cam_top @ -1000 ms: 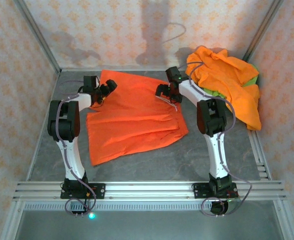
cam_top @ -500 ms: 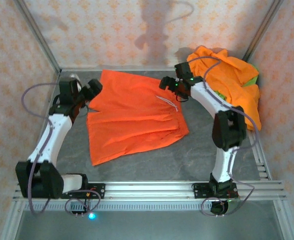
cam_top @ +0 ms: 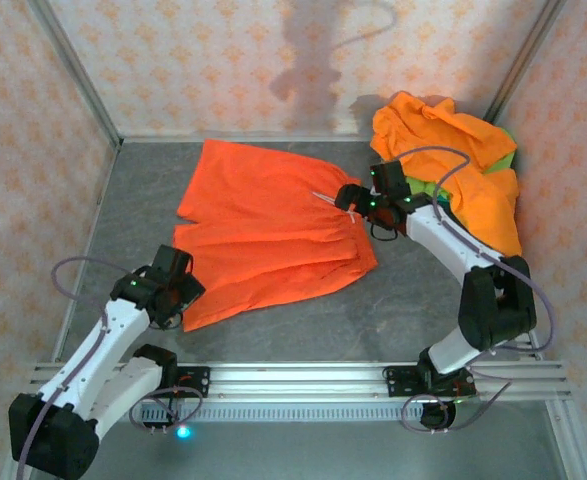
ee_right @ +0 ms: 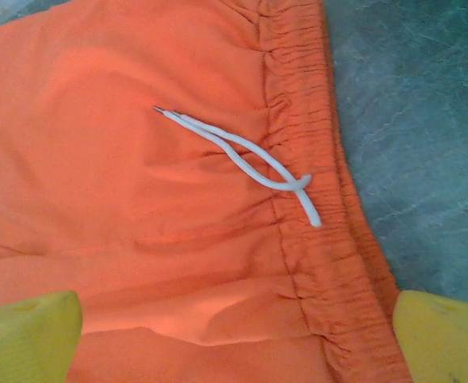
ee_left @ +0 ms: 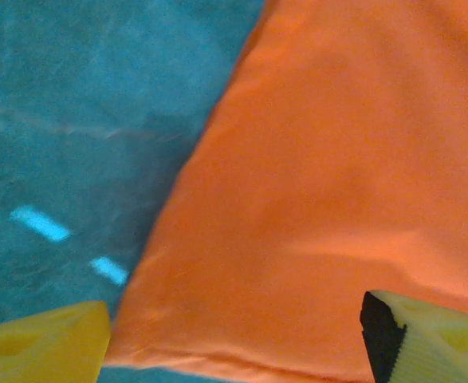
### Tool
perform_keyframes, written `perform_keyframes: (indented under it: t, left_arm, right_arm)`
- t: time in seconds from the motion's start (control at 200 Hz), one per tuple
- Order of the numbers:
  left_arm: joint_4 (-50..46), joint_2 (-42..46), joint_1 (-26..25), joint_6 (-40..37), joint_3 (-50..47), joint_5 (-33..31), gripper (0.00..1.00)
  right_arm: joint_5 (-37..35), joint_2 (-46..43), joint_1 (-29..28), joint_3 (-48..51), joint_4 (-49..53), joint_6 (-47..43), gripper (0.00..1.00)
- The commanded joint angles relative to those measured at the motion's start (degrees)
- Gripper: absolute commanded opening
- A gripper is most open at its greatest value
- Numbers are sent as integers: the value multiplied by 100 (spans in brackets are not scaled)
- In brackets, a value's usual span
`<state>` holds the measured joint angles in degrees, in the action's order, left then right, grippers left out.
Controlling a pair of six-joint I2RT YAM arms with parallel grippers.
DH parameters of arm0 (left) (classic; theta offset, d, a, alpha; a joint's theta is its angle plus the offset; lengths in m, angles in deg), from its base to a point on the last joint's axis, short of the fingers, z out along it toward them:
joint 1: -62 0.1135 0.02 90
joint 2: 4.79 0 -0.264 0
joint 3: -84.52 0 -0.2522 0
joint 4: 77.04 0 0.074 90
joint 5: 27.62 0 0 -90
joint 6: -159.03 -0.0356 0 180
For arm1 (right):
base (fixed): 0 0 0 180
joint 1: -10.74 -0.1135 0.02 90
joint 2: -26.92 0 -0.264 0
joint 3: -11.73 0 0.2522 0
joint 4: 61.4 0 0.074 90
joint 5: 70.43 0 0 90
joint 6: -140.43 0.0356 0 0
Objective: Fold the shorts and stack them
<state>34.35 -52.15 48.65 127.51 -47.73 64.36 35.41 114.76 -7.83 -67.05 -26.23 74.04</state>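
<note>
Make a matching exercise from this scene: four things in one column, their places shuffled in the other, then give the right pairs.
Things
1. spread shorts
2. heap of shorts
3. left gripper
4. right gripper

Places
A. over the gathered waistband and drawstring
B. piled in the far right corner
C. flat at the middle of the table
D. over the near left hem corner

Pairs: 1-C, 2-B, 3-D, 4-A
</note>
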Motion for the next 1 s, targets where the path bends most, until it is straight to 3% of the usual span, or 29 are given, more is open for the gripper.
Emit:
perform_keyframes:
  t: [0.0,0.145,0.365,0.756,0.996]
  left_arm:
    - [-726,322,-50,401,-196,-288,75]
    - [-427,354,-61,375,-504,-50,66]
    - [197,-338,-81,308,-680,330,53]
    - [852,-644,-85,327,-873,547,40]
    - [594,-628,-87,75,-494,263,7]
  right_arm:
    - [-166,-476,81,233,-129,37,99]
    - [-204,-687,118,492,-147,44,99]
    - [-195,-820,125,619,-76,61,100]
    - [-203,-917,127,816,-30,108,100]
    - [-112,-1070,125,978,163,164,100]
